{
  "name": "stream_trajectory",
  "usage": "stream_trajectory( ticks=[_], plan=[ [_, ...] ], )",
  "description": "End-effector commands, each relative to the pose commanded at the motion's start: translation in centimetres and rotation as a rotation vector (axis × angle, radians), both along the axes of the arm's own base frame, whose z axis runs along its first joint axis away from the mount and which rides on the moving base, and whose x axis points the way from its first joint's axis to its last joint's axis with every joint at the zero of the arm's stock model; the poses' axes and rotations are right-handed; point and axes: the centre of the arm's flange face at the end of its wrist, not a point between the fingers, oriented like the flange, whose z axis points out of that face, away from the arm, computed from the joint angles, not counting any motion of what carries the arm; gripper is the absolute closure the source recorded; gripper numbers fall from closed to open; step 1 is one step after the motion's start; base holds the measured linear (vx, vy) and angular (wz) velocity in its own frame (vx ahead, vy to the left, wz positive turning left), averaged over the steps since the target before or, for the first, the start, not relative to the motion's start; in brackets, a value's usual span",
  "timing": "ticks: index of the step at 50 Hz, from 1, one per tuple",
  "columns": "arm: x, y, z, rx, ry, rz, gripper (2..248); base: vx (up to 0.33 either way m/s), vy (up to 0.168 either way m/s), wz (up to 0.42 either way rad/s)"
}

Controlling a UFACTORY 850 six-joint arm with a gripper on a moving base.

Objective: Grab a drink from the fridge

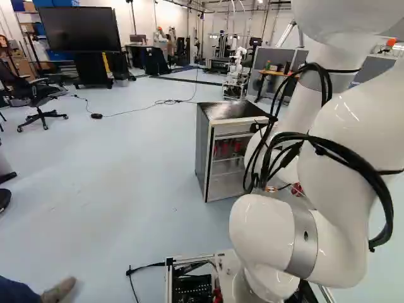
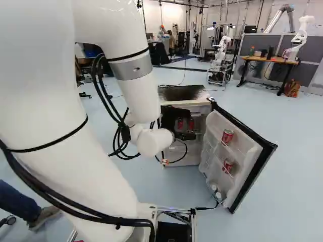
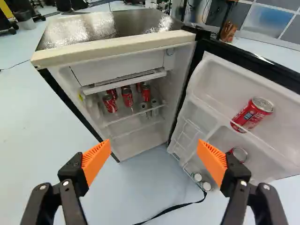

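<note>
My gripper (image 2: 184,135) is in front of the small fridge in the right base view. In the wrist view the gripper (image 3: 153,153) is open, nothing between its orange pads. Ahead of it stands the fridge (image 3: 112,44), door (image 3: 197,117) swung wide. Several red cans, one of them a can (image 3: 127,97) near the middle, stand on an upper shelf inside, with small clear bottles (image 3: 154,104) beside them. The door racks hold a red can (image 3: 253,114), a lower can (image 3: 239,154) and two white-capped containers (image 3: 197,177).
A dark strap (image 3: 176,206) trails on the floor from the door's foot. Far off are another robot (image 2: 221,53), a wooden desk (image 2: 270,60) with one more white arm, an office chair (image 1: 38,98) and a large screen (image 1: 79,28). A cable (image 1: 142,108) crosses the floor.
</note>
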Motion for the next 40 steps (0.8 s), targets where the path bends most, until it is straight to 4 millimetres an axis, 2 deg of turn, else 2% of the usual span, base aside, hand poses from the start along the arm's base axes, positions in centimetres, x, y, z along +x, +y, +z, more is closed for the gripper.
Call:
stream_trajectory(
  ticks=[40],
  plan=[
    [1.6,-0.5,-3.6,0.036,0.052,0.028,3,0.000,0.000,0.000]
  ],
)
